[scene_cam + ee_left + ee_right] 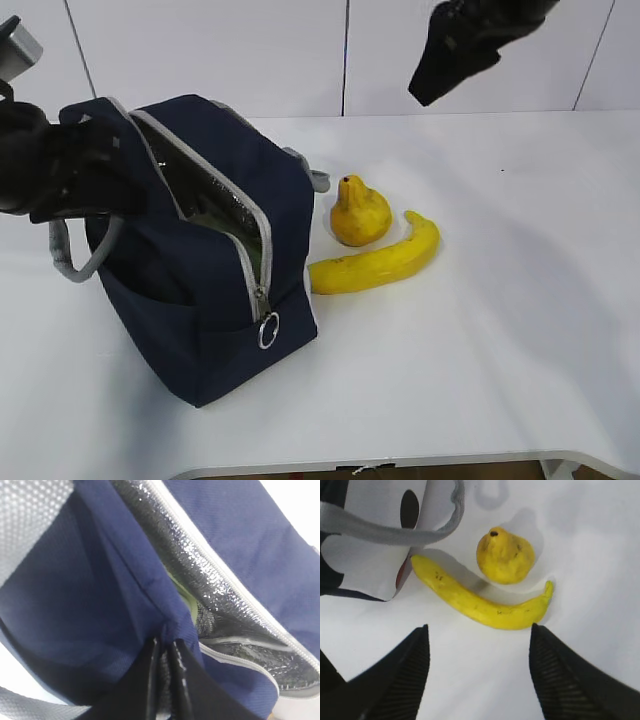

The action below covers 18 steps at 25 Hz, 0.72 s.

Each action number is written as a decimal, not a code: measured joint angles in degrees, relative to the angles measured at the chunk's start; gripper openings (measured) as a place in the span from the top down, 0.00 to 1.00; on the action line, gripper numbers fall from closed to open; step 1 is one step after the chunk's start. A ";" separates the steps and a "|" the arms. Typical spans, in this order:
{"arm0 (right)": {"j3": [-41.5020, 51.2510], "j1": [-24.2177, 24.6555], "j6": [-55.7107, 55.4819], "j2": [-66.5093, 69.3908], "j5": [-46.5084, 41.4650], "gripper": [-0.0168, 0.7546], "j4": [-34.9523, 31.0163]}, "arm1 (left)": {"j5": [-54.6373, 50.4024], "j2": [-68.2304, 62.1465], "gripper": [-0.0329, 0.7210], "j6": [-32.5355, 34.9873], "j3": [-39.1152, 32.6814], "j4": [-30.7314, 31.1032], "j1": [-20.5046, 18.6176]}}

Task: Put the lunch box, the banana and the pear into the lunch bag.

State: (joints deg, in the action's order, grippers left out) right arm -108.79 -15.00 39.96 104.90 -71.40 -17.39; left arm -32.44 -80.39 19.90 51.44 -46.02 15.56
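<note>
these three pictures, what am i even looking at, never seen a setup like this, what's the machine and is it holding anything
It is a robot with two arms at a white table. One picture is a camera looking down at a slant; the other two sit on the wrists. The left gripper has its fingers shut on the navy fabric of the lunch bag, holding it open; a strip of green, probably the lunch box, shows inside. The right gripper hangs open and empty above the banana and the pear, which lie on the table beside the bag.
</note>
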 joint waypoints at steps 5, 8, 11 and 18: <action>7.85 1.61 1.22 -1.63 0.00 0.31 -1.51 | 0.13 0.00 0.96 0.00 0.00 -0.21 0.00; 12.64 1.70 1.67 -2.60 0.22 0.31 -1.64 | 0.13 0.00 0.96 0.00 0.00 -0.45 0.00; 16.90 1.70 5.45 -3.11 2.69 0.31 -1.76 | 0.13 0.00 0.96 0.00 0.00 -0.57 0.00; 22.06 1.70 27.36 -3.22 6.48 0.31 -8.08 | 0.13 0.00 0.96 0.00 0.00 -0.82 0.00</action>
State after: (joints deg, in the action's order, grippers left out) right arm -86.73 -13.30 67.32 101.68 -64.92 -25.46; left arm -32.32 -80.39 19.90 51.44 -46.85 15.56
